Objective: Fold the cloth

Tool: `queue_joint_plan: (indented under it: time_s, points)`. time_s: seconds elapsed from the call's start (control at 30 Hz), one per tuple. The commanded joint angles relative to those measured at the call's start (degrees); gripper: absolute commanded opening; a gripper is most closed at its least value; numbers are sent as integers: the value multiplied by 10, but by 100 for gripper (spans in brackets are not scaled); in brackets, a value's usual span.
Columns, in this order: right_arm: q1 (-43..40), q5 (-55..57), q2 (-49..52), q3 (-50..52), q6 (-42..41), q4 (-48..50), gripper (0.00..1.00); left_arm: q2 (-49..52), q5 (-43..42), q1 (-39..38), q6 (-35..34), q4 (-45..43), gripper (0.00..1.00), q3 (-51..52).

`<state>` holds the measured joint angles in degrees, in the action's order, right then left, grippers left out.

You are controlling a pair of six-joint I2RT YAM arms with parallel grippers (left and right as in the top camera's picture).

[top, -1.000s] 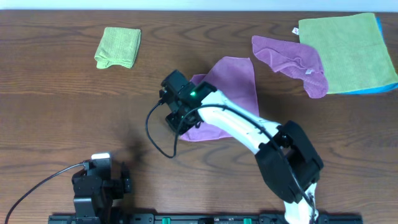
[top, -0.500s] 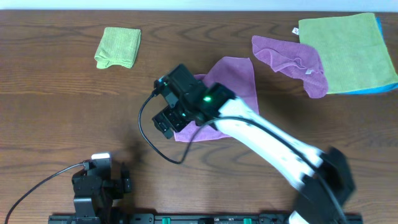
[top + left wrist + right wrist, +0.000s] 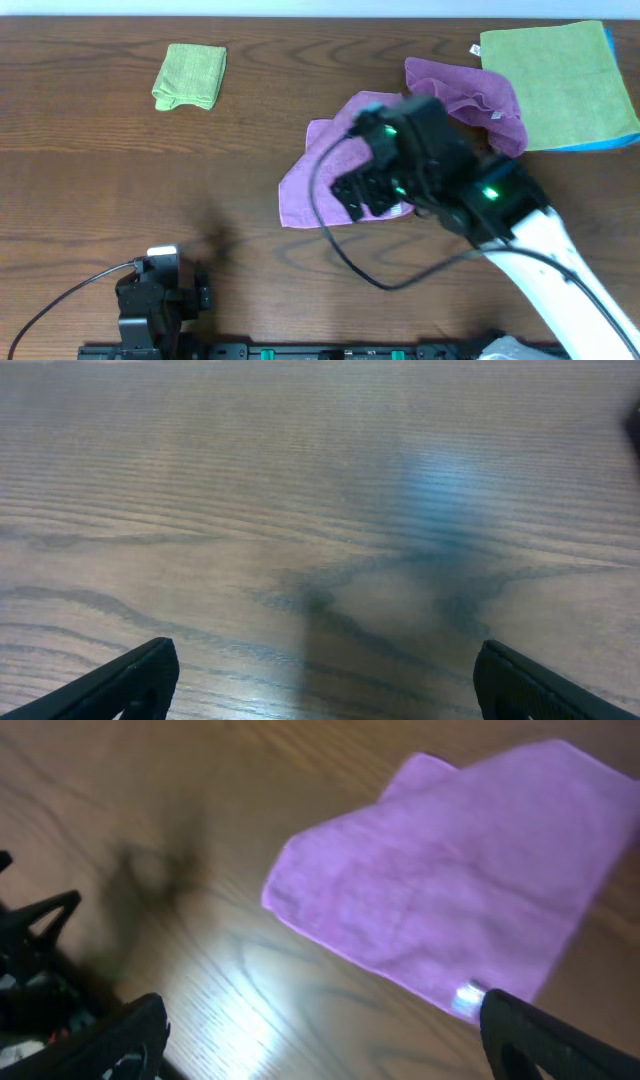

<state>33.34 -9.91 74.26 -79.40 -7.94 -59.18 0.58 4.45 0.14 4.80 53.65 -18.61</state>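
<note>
The cloth (image 3: 308, 180) is smooth, purple and folded, lying at the table's middle. In the right wrist view the cloth (image 3: 450, 870) fills the upper right, with a small white tag (image 3: 467, 998) at its near corner. My right gripper (image 3: 365, 190) hangs above the cloth's right half and hides it there. The right gripper (image 3: 320, 1050) is open, with bare wood between its fingers. My left gripper (image 3: 160, 275) rests at the table's front left. Seen from its wrist, the left gripper (image 3: 320, 690) is open over bare wood.
A folded lime-green cloth (image 3: 190, 76) lies at the back left. A rumpled purple cloth (image 3: 480, 100) sits just behind the right arm. Beside it a large flat green cloth (image 3: 560, 85) lies on a blue one (image 3: 612, 143) at the back right.
My right gripper opened, let go of the cloth's left edge and drew back to the right and upward. The cloth stays folded on the table. The left arm has not moved.
</note>
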Motion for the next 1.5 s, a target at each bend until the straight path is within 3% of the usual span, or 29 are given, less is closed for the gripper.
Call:
queue_joint_plan:
  time_s: [0.0, 0.17, 0.33, 0.5, 0.87, 1.03, 1.13, 1.27, 1.47]
  points:
    - [-35, -31, -70, 75, -13, 6, 99, -4, -11, -3, 14, 3, 95, 6]
    - [-75, -87, -166, 178, -15, 20, 99, -4, -141, -3, -11, -16, 96, 5]
    - [-84, -105, -194, 218, -33, 10, 99, -3, -226, -3, -23, -76, 95, 5]
    - [-87, -104, -194, 247, -58, 26, 99, 45, -276, -3, -132, -90, 95, -16]
    - [-114, -129, -197, 359, -121, 143, 99, 387, -348, -3, -138, -62, 95, -193]
    - [-139, -143, -197, 377, -126, 159, 99, 544, -462, -5, -139, -66, 95, -272]
    - [-157, -144, -197, 377, -126, 159, 99, 615, -518, -5, -154, -93, 95, -282]
    - [-186, -156, -197, 379, -112, 159, 99, 695, -520, -5, -246, -99, 95, -282]
    - [-233, -170, -197, 379, -87, 157, 99, 788, -533, -5, -261, -145, 95, -282]
